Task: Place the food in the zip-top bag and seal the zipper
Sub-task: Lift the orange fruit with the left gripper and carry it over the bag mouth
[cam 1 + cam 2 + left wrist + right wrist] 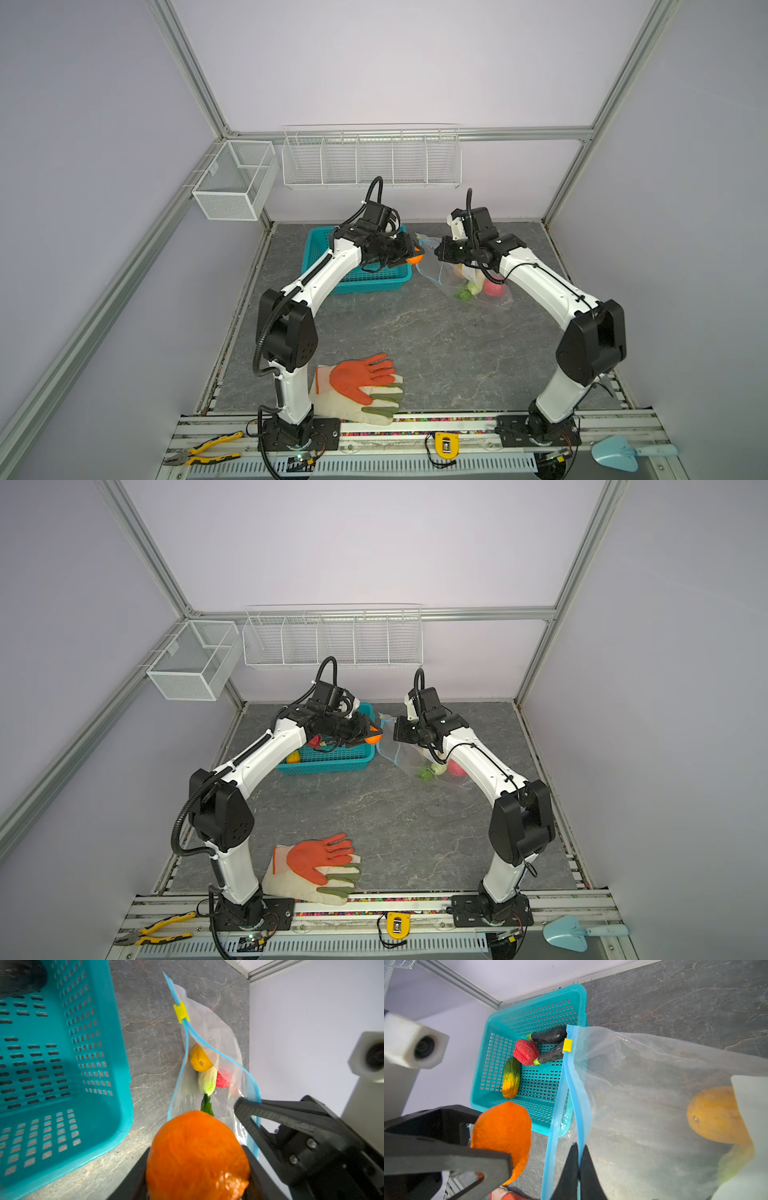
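My left gripper (414,254) is shut on an orange toy fruit (197,1147), held just outside the open mouth of the zip-top bag (643,1084). My right gripper (579,1147) is shut on one lip of the light blue zipper (207,1043) and holds it up. The yellow slider (181,1012) sits near the strip's far end. Inside the bag lie a yellow piece (199,1059), a pale green piece (206,1082) and a red piece (223,1080). A red pepper (526,1052), two dark eggplants (550,1035) and a green-yellow piece (511,1077) lie in the teal basket (529,1014).
The teal basket (361,286) stands just left of the bag. Orange-and-white gloves (357,386) lie at the front. Wire baskets (370,162) hang on the back wall. Pliers (203,451) and a blue trowel (623,453) rest on the front rail.
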Controlling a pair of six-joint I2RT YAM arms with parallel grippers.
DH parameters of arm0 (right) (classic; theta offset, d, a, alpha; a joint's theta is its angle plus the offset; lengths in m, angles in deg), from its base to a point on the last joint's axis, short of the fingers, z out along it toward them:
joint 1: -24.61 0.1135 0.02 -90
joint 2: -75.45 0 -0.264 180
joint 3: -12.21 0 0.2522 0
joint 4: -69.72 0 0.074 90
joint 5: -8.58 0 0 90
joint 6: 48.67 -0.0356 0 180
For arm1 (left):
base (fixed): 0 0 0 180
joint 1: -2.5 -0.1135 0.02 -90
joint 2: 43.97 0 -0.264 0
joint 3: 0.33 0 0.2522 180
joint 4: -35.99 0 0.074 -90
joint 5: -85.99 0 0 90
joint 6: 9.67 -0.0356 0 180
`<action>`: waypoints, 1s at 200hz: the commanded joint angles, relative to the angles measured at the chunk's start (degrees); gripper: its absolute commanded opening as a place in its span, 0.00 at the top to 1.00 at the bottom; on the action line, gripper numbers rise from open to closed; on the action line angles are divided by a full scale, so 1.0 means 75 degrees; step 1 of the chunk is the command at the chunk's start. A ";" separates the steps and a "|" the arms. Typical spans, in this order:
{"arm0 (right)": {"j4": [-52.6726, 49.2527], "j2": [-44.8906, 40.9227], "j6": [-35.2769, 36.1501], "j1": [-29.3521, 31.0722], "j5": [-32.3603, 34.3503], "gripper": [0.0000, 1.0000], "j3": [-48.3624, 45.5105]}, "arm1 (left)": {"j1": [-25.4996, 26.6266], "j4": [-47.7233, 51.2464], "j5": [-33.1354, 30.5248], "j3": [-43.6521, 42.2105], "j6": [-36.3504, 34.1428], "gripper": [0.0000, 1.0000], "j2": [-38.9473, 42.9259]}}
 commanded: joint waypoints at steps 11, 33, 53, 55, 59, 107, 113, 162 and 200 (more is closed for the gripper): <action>0.0068 0.0068 -0.0054 0.0051 -0.0136 0.93 0.0102 | 0.0028 -0.0540 0.0390 -0.0130 0.0279 0.55 0.0247; 0.0063 0.0057 -0.0045 0.0042 -0.0103 0.93 0.0127 | 0.0076 -0.0680 0.0544 -0.0049 0.0382 0.55 0.0154; 0.0072 0.0049 -0.0070 0.0052 -0.0128 0.93 0.0149 | 0.0160 -0.0714 0.0556 -0.0012 0.0375 0.55 0.0060; 0.0080 0.0046 -0.0070 0.0049 -0.0130 0.93 0.0149 | 0.0170 -0.0715 0.0560 -0.0012 0.0384 0.55 0.0049; 0.0081 0.0045 -0.0076 0.0047 -0.0148 0.93 0.0149 | 0.0183 -0.0715 0.0561 -0.0018 0.0386 0.55 0.0026; 0.0084 0.0092 -0.0083 0.0051 -0.0140 0.93 0.0170 | 0.0289 -0.0856 0.0610 -0.0198 0.0454 0.56 -0.0049; 0.0076 0.0092 -0.0089 0.0048 -0.0142 0.93 0.0164 | 0.0307 -0.0865 0.0620 -0.0221 0.0450 0.56 -0.0057; 0.0076 0.0034 -0.0089 0.0054 -0.0098 0.93 0.0137 | 0.0465 -0.0943 0.0712 -0.0528 0.0491 0.56 -0.0162; 0.0079 0.0022 -0.0089 0.0054 -0.0091 0.93 0.0126 | 0.0477 -0.1101 0.0726 -0.0817 0.0545 0.56 -0.0084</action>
